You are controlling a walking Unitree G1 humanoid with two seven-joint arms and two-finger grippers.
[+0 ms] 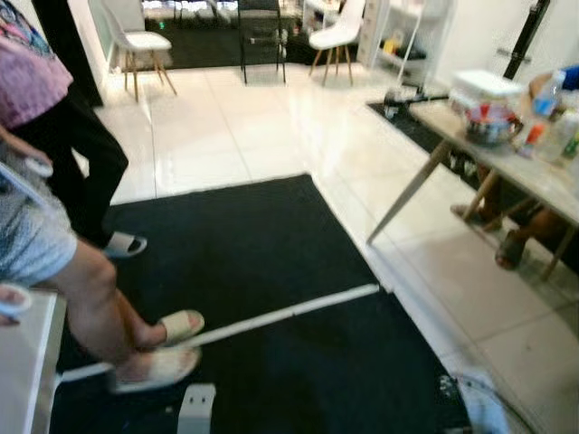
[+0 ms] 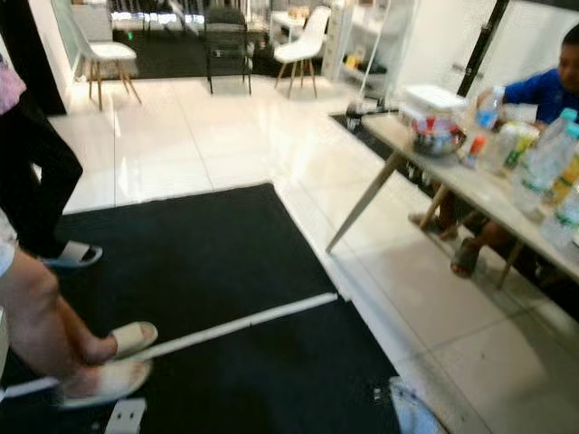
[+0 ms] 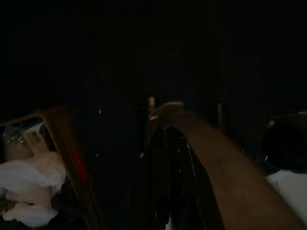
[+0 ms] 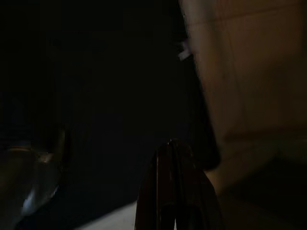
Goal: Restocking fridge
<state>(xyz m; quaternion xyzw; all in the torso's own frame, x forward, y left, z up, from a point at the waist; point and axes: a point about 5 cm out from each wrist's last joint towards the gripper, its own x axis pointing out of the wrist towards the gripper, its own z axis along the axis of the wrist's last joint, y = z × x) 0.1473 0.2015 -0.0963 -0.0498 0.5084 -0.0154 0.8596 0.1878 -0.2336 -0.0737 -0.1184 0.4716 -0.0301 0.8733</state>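
Black mat (image 1: 244, 262) with a white tape line (image 1: 271, 316) lies on glossy white tile floor (image 1: 217, 127). Table (image 2: 470, 185) (bottles, bowl) at right. Left gripper (image 3: 165, 158) and right gripper (image 4: 175, 187) dark; finger state cannot be told.

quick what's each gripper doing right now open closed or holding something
Left gripper: too dark, cannot be told.
Right gripper: fingers together, shut, holding nothing visible.

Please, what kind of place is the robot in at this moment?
Probably an open living or dining area in a home: glossy white tile floor, a large black floor mat, white chairs with wooden legs, and a light table crowded with plastic bottles.
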